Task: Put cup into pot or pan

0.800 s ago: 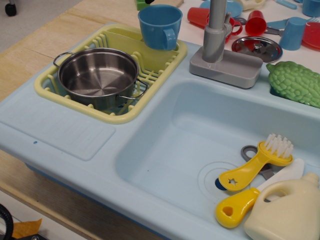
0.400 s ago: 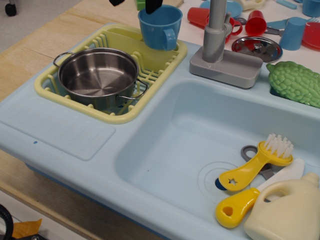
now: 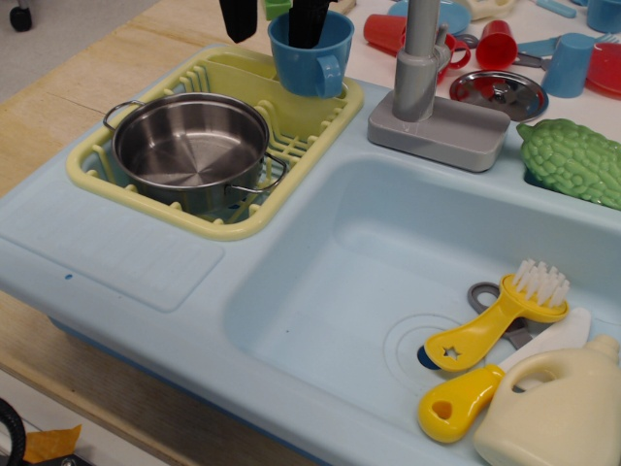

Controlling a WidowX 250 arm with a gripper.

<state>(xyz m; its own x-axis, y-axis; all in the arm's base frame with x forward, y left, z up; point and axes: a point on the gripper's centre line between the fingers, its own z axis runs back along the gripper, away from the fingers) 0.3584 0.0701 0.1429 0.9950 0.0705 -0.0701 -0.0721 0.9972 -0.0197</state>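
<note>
1. Medium-blue plastic handled cup: standing upright in yellow plastic dish rack.
2. Shiny shallow stainless-steel pot: sitting alongside, empty.
3. Black gripper: spread, straddling cup wall for pinching.

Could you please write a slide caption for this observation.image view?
Open black pincer straddling the rim of the medium-blue plastic handled cup, beside the shiny stainless-steel pot in the yellow dish rack.
</note>
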